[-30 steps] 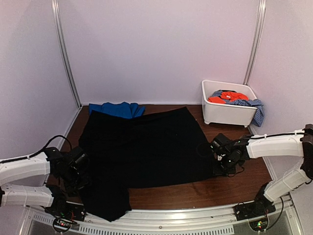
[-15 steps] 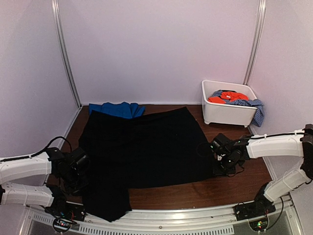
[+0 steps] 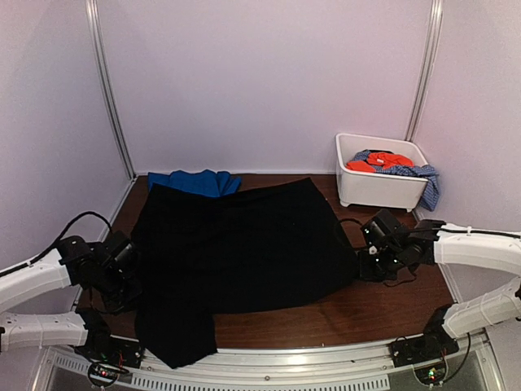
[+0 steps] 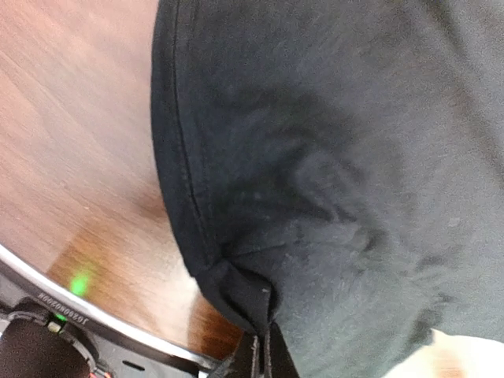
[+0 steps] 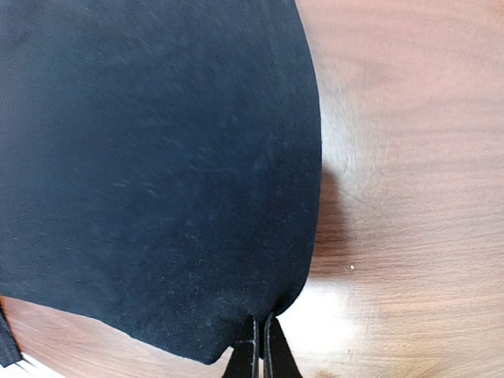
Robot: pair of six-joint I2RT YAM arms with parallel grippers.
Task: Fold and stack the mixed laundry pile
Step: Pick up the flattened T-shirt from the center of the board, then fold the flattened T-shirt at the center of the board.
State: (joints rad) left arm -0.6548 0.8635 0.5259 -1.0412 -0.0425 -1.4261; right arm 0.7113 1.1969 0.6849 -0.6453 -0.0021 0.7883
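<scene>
Black garment (image 3: 244, 244) spread flat, left gripper (image 4: 258, 350) pinching its left hem, right gripper (image 5: 260, 345) clamped on its right edge, blue garment (image 3: 195, 181) behind, white tub (image 3: 376, 195) of clothes far right

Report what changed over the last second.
The left gripper closed onto the left edge of the black garment, and its arm lifted slightly. The right gripper, already shut on the right edge, shifted a little away from the bases. The blue garment and the white tub of clothes stayed put.
</scene>
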